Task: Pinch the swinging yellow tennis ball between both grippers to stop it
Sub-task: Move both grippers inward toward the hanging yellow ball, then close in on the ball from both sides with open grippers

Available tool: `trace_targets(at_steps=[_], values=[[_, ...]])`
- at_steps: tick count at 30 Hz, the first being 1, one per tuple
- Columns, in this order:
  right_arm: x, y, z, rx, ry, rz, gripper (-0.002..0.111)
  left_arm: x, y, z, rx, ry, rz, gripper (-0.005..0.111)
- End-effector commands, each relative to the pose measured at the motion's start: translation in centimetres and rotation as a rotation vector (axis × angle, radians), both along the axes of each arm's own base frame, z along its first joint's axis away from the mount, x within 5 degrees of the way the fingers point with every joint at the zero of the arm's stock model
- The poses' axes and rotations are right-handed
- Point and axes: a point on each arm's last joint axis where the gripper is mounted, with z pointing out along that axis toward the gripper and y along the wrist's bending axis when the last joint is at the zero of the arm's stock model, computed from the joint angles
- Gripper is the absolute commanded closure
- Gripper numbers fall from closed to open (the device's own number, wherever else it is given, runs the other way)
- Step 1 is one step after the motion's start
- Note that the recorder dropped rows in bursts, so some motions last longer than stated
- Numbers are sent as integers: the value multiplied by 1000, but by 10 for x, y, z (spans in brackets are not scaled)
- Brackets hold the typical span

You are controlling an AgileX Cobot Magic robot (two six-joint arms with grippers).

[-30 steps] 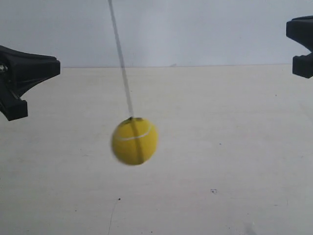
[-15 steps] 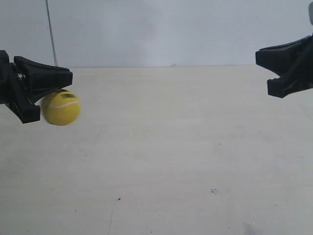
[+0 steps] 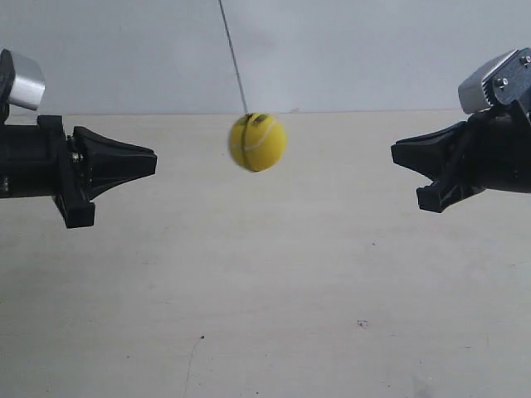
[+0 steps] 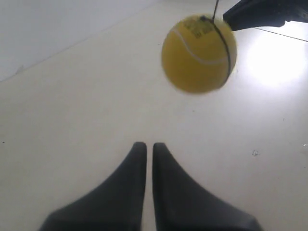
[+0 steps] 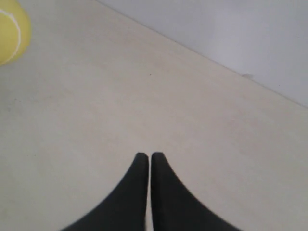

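Observation:
The yellow tennis ball (image 3: 258, 142) hangs in the air on its thin dark string (image 3: 233, 58), between the two black grippers and touching neither. My left gripper (image 3: 154, 162) points at it from the exterior view's left, a short gap away. My right gripper (image 3: 394, 152) points from the right, farther off. In the left wrist view the ball (image 4: 198, 53) floats ahead of the shut jaws (image 4: 149, 144), sticker and seam showing, with the right gripper's tip (image 4: 260, 13) behind it. In the right wrist view the ball (image 5: 10, 31) is cut off at the edge, far from the shut jaws (image 5: 150, 154).
A pale beige tabletop (image 3: 274, 290) lies under everything, with a plain light wall (image 3: 357, 50) behind. A grey-white camera box (image 3: 496, 79) sits on the right arm, another (image 3: 21, 80) on the left arm.
The ball has swung from beside the left gripper back toward the middle, and higher. Both grippers have moved inward toward each other, the right one further into view.

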Motion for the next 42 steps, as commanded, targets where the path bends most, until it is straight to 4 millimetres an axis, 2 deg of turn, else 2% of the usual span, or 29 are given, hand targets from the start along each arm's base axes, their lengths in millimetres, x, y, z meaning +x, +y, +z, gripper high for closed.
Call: trace_targets(at_steps=[1,23,30,35,42], values=[[-1,6,4,50,-40,67,108,0,-3,-1,-22,-23,-37,102],[-7,16,16,163,-106,170,108,-1,-7,3,-83,-54,-80,102],[-4,40,4,66,-119,159,108,-1,-7,4,-103,-58,-89,102],[1,44,-6,57,-104,131,108,1,-12,-6,-105,-31,-100,102],[5,49,-8,91,-104,163,108,8,-15,-30,-107,13,-100,102]])
